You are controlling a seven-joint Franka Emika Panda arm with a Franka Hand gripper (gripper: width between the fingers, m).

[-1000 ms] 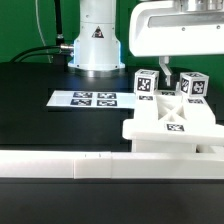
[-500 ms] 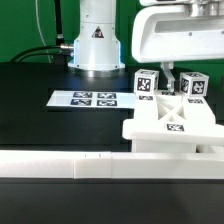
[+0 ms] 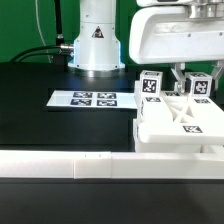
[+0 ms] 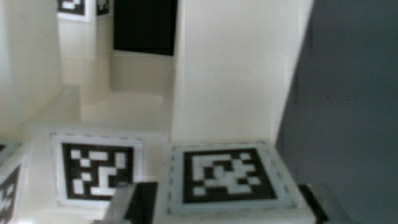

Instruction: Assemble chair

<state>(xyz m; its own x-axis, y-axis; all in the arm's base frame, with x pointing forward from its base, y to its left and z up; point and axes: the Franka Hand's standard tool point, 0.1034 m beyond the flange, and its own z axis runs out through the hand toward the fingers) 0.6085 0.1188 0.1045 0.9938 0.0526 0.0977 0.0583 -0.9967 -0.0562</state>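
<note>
While the assembly is only partly built, the moment is set out as follows.

Chair: the chair (image 3: 178, 120) is seen at the right of the exterior frame, on the black tabletop (image 3: 40, 125); it is made up of a flat white base with a tag on top and two tagged cubes (image 3: 151, 84) standing on it, and it lies just behind the long white rail (image 3: 70, 165) along the lower edge.

Gripper: the gripper (image 3: 181, 82) is lowered from the upper right of the frame around the right-hand cube, with one finger in the gap between the two cubes; whether anything is pinched cannot be told from the exterior view. In the wrist view, two dark fingertips (image 4: 130, 207) are seen on either side of a tagged white block (image 4: 221, 176), close to its flanks, but contact cannot be confirmed.

Marker board: the marker board (image 3: 88, 99) is seen at centre left, its right end reaching right up to the chair.

Step judged: a part is probably being seated or gripped on the base.

Risk: the base could be dragged or slid against the rail if sideways force is applied, since nothing visible clamps it.

Risk: a cube could be tipped or knocked loose by a finger, because the gap is tight.

Risk: a skewed grip could cause a joint to jam.
</note>
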